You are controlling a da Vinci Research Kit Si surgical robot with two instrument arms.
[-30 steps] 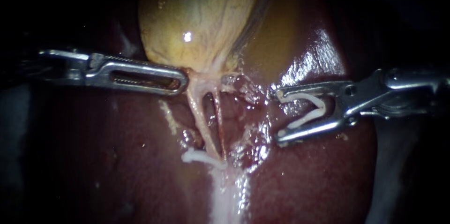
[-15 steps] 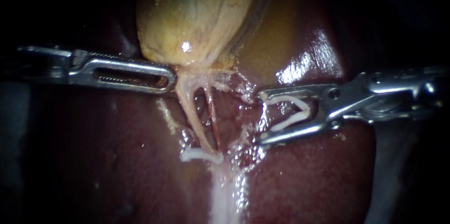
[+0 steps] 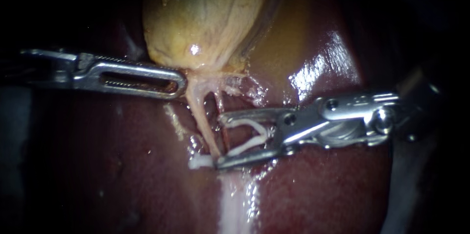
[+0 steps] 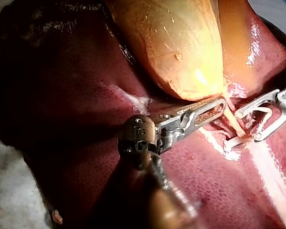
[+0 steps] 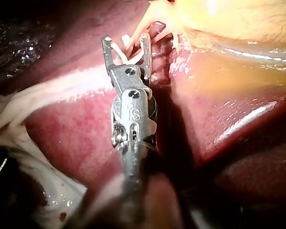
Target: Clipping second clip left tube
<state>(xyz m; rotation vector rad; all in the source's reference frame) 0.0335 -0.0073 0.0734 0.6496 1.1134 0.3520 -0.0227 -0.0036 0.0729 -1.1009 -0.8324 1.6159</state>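
Endoscope view: the left instrument [image 3: 182, 83] is recorded with jaws closed flat on the gallbladder [image 3: 205, 18] neck. The right instrument [image 3: 219, 141] is recorded with jaws wide apart and a white loaded clip [image 3: 247, 123] seated against both. The left tube [image 3: 200, 116] is seen running obliquely from the left instrument's tip to the placed clip [image 3: 198, 162] beside the right instrument's lower jaw. Its long axis lies roughly across those jaws. Only in the right wrist view is the pale tube seen passing between the spread jaw tips.
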